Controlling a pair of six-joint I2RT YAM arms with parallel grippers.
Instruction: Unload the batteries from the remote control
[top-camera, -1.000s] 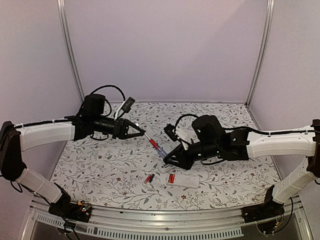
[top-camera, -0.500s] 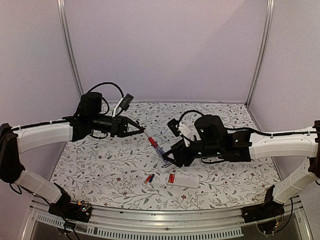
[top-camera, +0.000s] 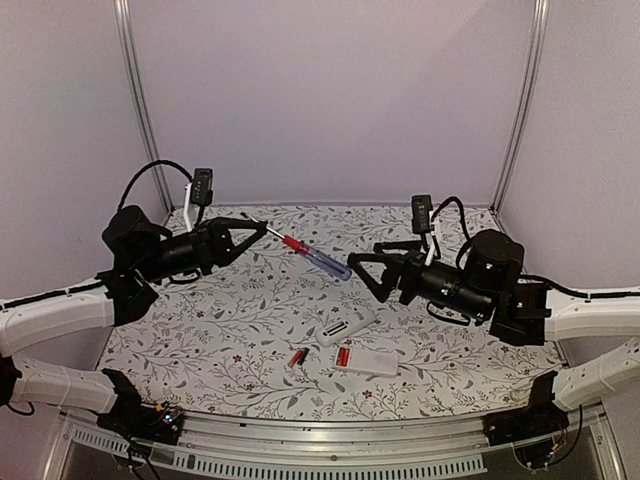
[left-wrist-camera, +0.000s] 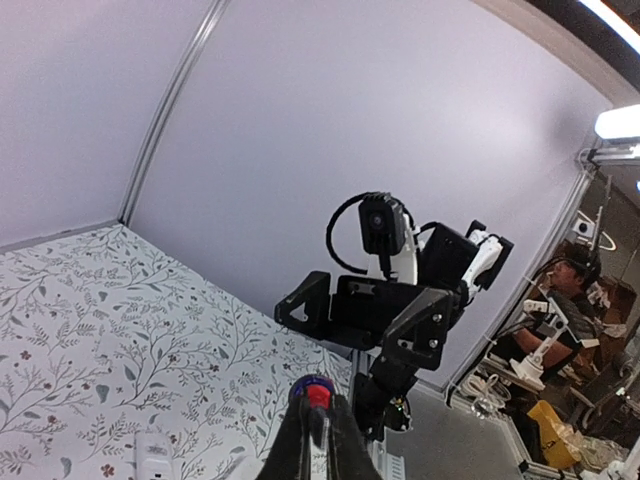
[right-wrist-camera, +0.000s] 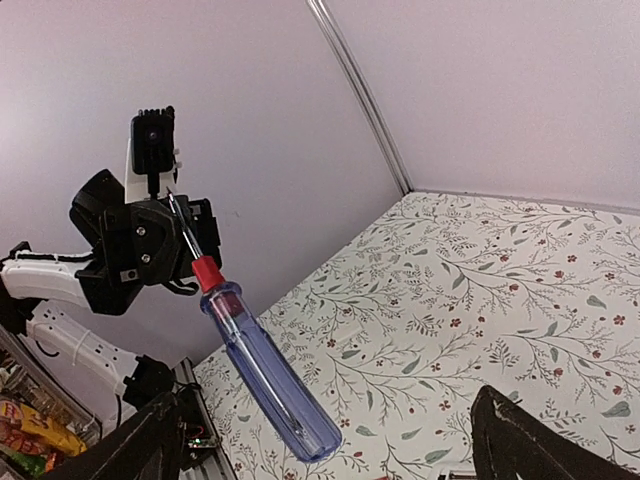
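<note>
Pale lilac walls close in a table covered by a flowered cloth (top-camera: 200, 320). On the left side, the left claw (top-camera: 258, 229) is raised above the cloth and pinched tight on the thin metal shaft of the screwdriver (top-camera: 312, 254), whose red and blue handle points toward the right arm. Lower, near the front edge, the batteries (top-camera: 297, 357) lie free on the cloth. A little behind them lies the remote (top-camera: 345, 327), flat, with its long side diagonal; if a cell is left in its recess is too small to tell. One more red battery is at the left end of the plate (top-camera: 372, 362), on it or just beside it, I cannot say which. On the right, the right claw (top-camera: 367, 280) stands wide and holds nothing, close to the handle end but apart from it. I judge the batteries to be light, stiff and smooth, so they can easily roll; the best hold is across the middle of the body. The remote seems light, hard plastic that may slide on the cloth, so it is better clamped on its two long edges
</note>
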